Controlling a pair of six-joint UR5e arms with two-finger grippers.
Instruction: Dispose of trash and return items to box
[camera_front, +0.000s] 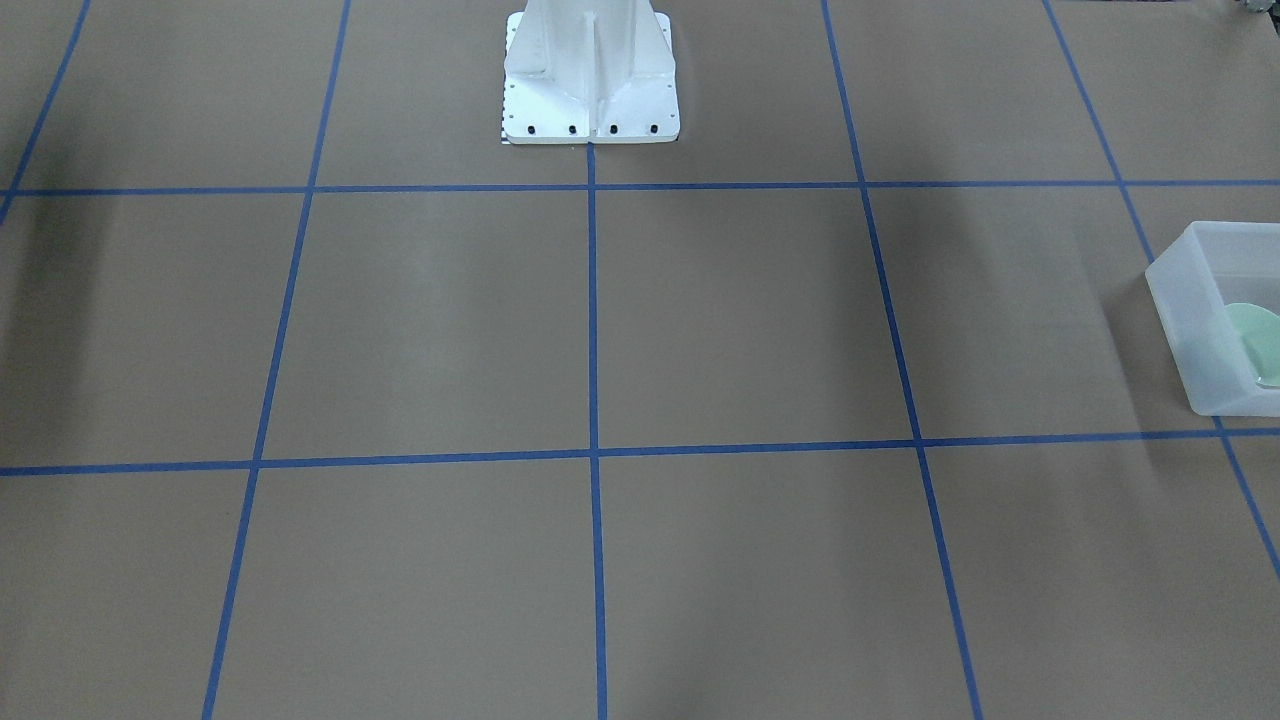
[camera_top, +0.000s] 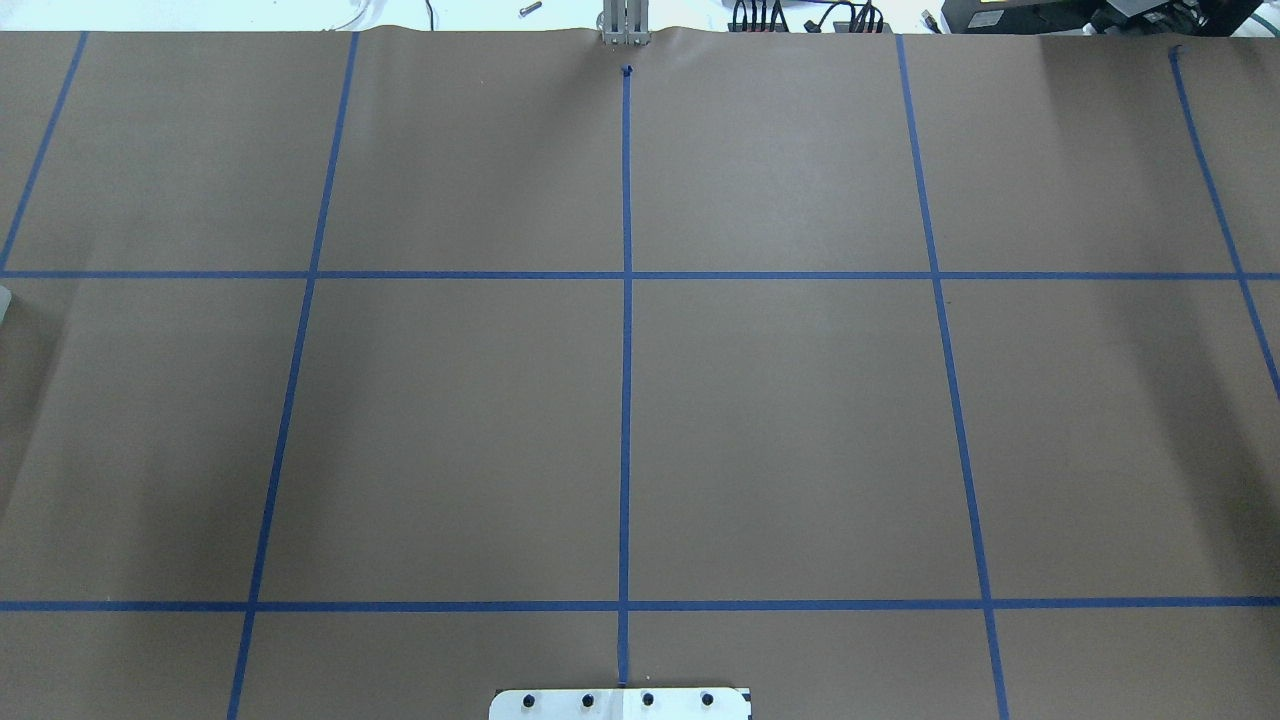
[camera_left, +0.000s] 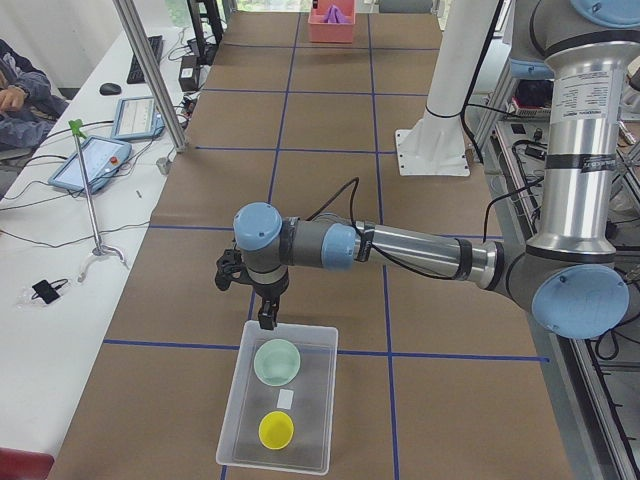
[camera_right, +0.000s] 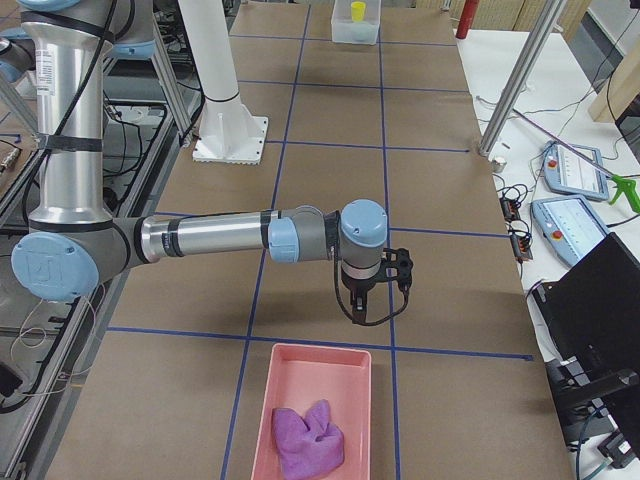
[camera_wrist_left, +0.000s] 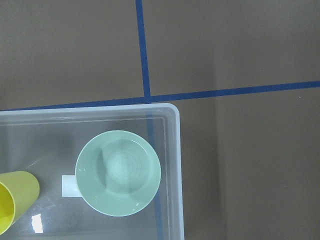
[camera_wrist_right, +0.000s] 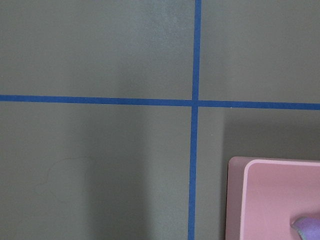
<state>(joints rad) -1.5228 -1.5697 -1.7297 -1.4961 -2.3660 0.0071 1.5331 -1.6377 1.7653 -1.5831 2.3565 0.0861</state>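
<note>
Left pincer is hanging, pointing down, well above the far edge of the box. I'm only getting it from the side camera, so I cannot tell how far open it is, but it isn't carrying anything. Right pincer is hovering over the table near the far end of a pink tray; same problem, cannot tell how far open, but it's also empty.

Bowl is sitting upright inside the box, at the end nearest the left pincer. A yellow cup is sitting beside it, apart from it. A purple cloth is lying in the tray. I'm judging the bowl as already returned.

Risk I'm flagging: the left fingers are hanging well above the box wall, but a low pull-back or big drop could be catching the rim. The box looks light, so that could be dragging or tipping it and spilling the bowl and cup.
</note>
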